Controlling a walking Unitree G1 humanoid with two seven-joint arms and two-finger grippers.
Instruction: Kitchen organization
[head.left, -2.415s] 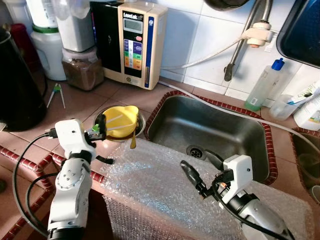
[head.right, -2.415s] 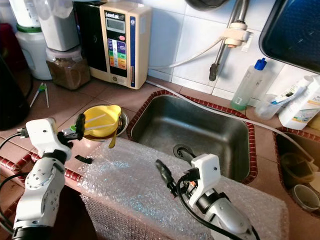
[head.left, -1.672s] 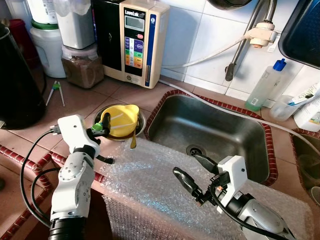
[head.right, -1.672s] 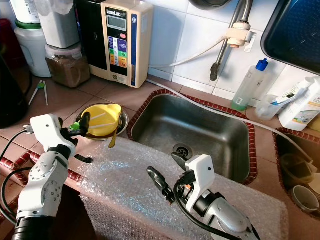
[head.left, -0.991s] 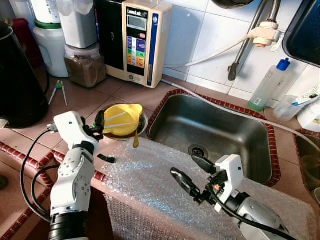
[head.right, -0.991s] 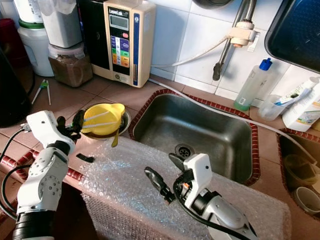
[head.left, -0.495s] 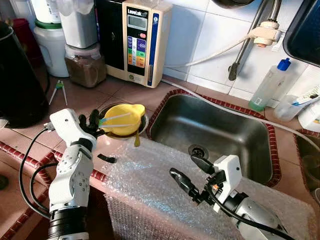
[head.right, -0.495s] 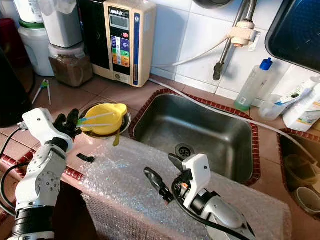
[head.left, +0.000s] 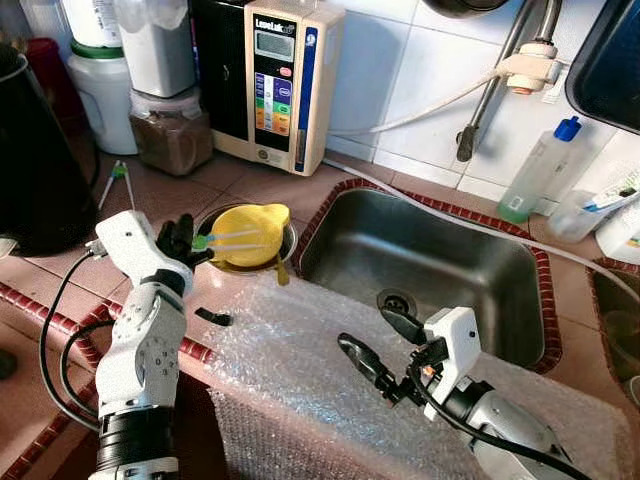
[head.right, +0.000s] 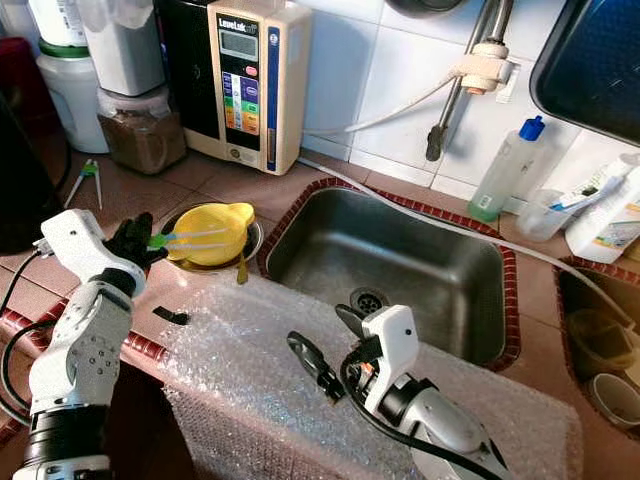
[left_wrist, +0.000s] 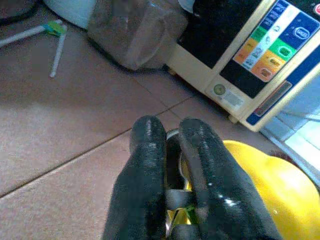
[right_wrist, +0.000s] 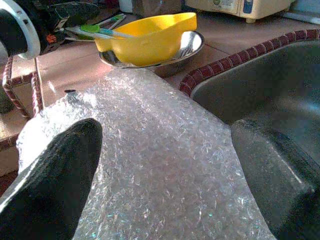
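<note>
At the left edge of the brown tiled surface (head.left: 260, 185) stands a dark rounded kettle (head.left: 35, 170). Behind it are a white tub (head.left: 100, 95) and a clear jar of brown powder (head.left: 168, 140), with pale tweezers (head.left: 115, 180) lying flat on the tiles in front of them. The left pincer (head.left: 185, 238) has its two black fingers (left_wrist: 150, 165) pressed nearly together on a thin green-and-white tool that lies across a glossy yellow plastic bowl (head.left: 250, 235). That bowl sits in a shallow steel dish (head.right: 245, 245) just left of the sink (head.left: 430, 265), a dull rectangular steel basin edged in red brick. A cream, boxy water machine (head.left: 280, 85) stands against the white wall tiles. Crinkled bubble wrap (head.left: 300, 370) drapes over the surface's front edge. Above it the right pincer (head.left: 375, 340) hangs wide open, holding nothing. A clear bottle with a blue cap (head.left: 535, 170) stands behind the sink's right corner.
</note>
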